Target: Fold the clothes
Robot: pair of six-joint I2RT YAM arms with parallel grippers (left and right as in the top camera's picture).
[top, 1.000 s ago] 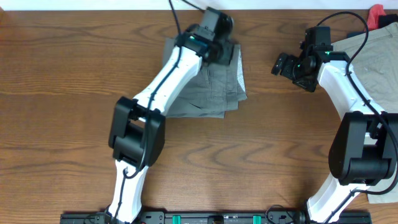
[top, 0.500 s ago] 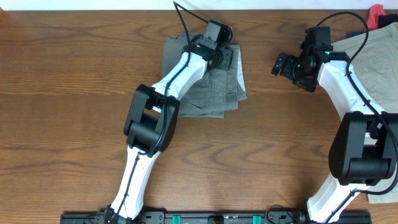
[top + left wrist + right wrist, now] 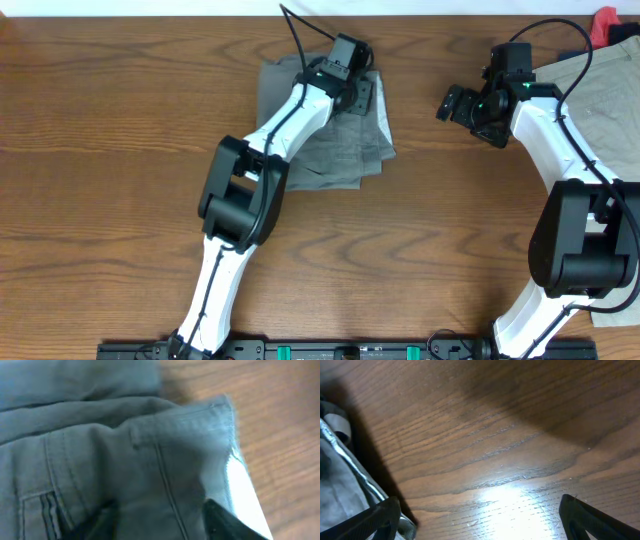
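My left jaws sit wide on the gray shorts [image 3: 340,140]; snagging cloth could undo the fold. Right jaws wide, empty.

This looks like a robotics lab bench. A wood-grain table [image 3: 100,150] carries a white-and-black left arm [image 3: 290,110] and right arm [image 3: 545,130]. Both rise from a black mounting rail [image 3: 350,351] along the near edge (green fittings dot it). A black cable [image 3: 290,28] trails past the far edge. A gray garment [image 3: 340,150] and khaki cloth [image 3: 600,85] lie as work pieces by the far edge and far right corner.
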